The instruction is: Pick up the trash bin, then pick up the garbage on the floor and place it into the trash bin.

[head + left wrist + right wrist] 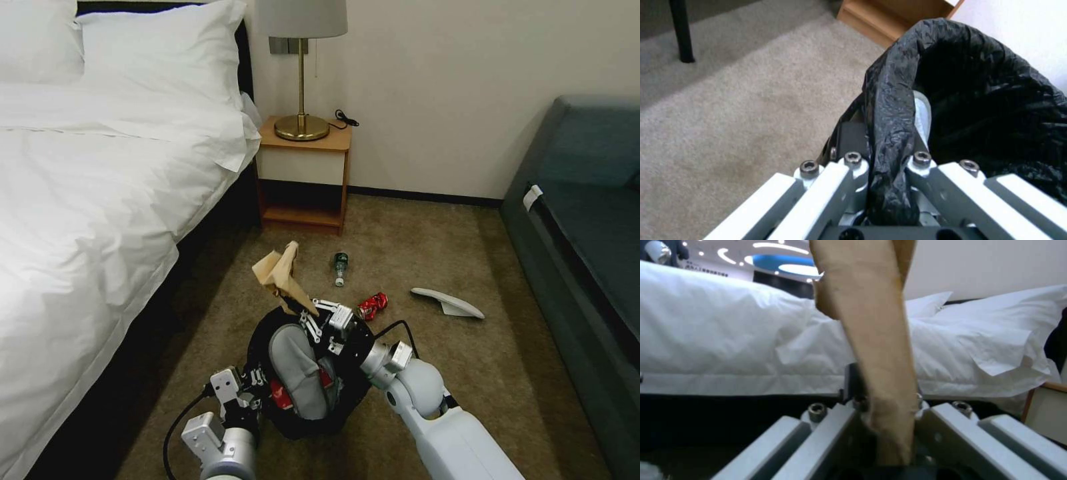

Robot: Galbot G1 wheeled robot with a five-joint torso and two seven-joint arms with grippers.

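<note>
Held up off the carpet [427,247] near the bed's [87,220] side: the trash bin [267,333], pinched at its black bag rim by the left claw [889,160]. Clamped in the right claw [300,312] above the bin's far rim: the brown paper bag [280,273]. Light, thin, crinkly, probably easy to tear, best gripped at a folded edge. Already inside the bin: a gray slipper [297,370]. Left on the carpet: green bottle [341,265], red can [373,305], white slipper [447,303].

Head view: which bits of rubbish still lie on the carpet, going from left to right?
Green bottle → crushed red can → white slipper. The brown paper bag is in the right gripper, off the floor.
</note>
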